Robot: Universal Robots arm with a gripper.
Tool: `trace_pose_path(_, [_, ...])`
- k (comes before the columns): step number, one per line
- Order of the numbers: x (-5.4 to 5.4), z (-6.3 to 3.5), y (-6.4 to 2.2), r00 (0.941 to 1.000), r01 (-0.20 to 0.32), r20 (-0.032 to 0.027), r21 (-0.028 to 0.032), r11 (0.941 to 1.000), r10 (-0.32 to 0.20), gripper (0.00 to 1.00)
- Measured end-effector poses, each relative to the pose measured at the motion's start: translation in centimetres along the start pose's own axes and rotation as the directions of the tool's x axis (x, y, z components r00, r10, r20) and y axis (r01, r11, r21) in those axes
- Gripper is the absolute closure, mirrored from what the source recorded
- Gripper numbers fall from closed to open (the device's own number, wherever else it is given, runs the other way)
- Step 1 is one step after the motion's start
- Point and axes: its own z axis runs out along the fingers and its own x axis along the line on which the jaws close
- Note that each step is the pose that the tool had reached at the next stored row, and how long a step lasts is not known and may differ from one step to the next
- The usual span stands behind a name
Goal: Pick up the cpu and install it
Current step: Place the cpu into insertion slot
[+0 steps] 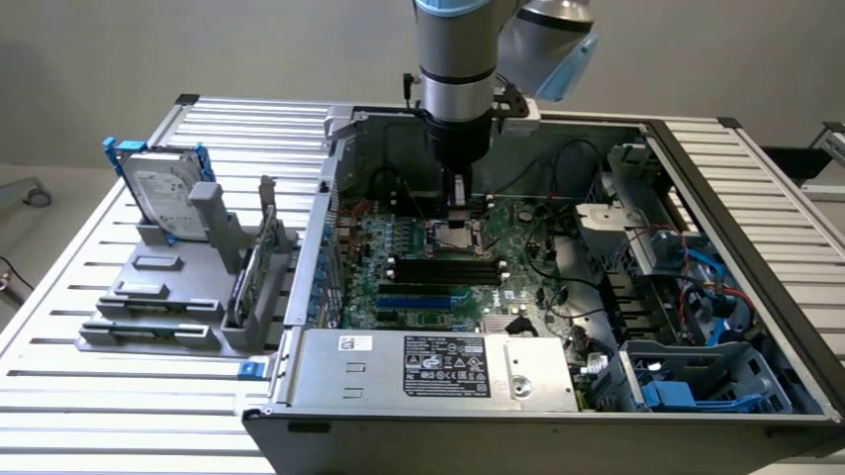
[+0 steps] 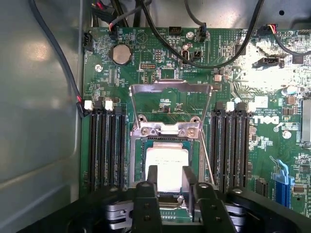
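The cpu (image 2: 167,158), a small square chip with a dull silver top, lies flat inside the black-framed socket (image 2: 137,162) of the green board (image 2: 160,58). The socket's metal load plate (image 2: 170,88) stands swung open beyond it. My gripper (image 2: 170,171) hangs right over the chip. Its two black fingers (image 2: 152,175) are a short way apart, and that gap is narrower than the chip, whose sides they do not clasp. In the exterior view my gripper (image 1: 456,210) points straight down into the open computer case, just above the socket (image 1: 458,236).
Black memory slots (image 2: 104,145) flank the socket on both sides. Black cables (image 2: 160,34) loop over the board's far end. In the exterior view, the power supply (image 1: 449,366) fills the case's front, and a hard drive (image 1: 165,193) stands in a grey fixture at the left.
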Motion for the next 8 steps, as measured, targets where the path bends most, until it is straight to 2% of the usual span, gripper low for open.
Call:
trace_pose_path(3, [0.0, -0.43, 0.08, 1.0, 0.0, -0.0001, 0.0, 1.0, 0.0, 0.84])
trace_pose_path(4, [0.0, -0.63, 0.11, 1.0, 0.0, 0.0, 0.0, 1.0, 0.0, 0.84])
trace_pose_path(5, [0.0, -0.81, 0.15, 1.0, 0.0, -0.0001, 0.0, 1.0, 0.0, 0.89])
trace_pose_path(8, [0.0, -1.49, 0.22, 1.0, 0.0, 0.0001, 0.0001, 1.0, 0.0, 0.89])
